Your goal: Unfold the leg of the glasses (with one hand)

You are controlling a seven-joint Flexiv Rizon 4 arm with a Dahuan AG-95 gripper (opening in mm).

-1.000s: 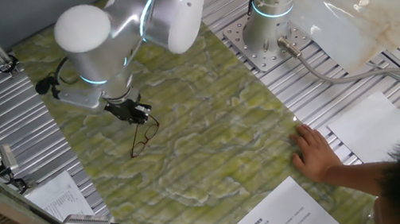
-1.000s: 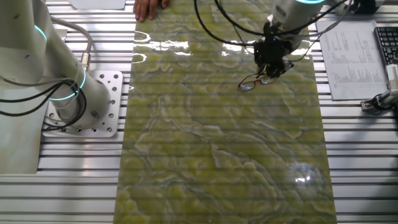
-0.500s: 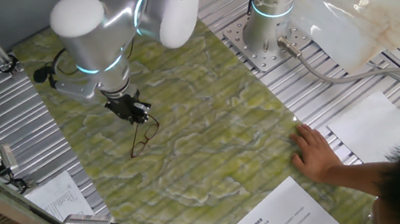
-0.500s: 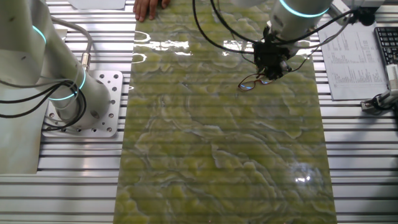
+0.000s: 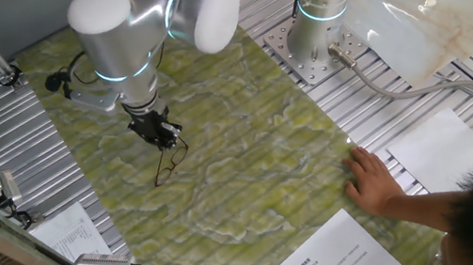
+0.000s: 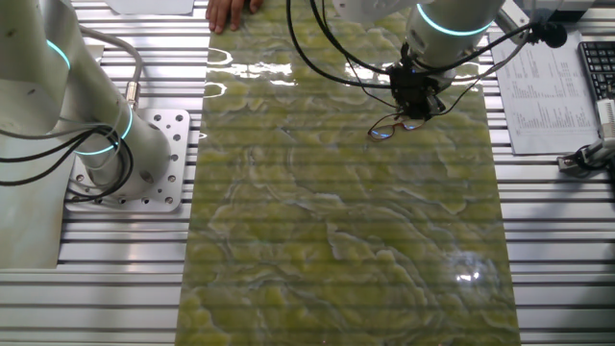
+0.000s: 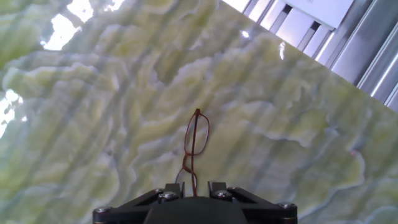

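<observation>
The glasses lie on the green marbled mat, thin dark reddish wire, running straight away from my hand. They also show in one fixed view and in the other fixed view. My gripper is down at their near end, and it shows in both fixed views. The jaws stand a narrow gap apart with the thin leg running in between them. The gripped spot itself is hidden under the hand.
A second silver arm's base stands on a metal plate beside the mat. A person's bare hand rests at the mat's edge near paper sheets. Ribbed metal table surrounds the mat.
The arm's upper links have swung and the gripper has shifted slightly along the mat while staying at the glasses' end. The glasses' far end has barely moved.
</observation>
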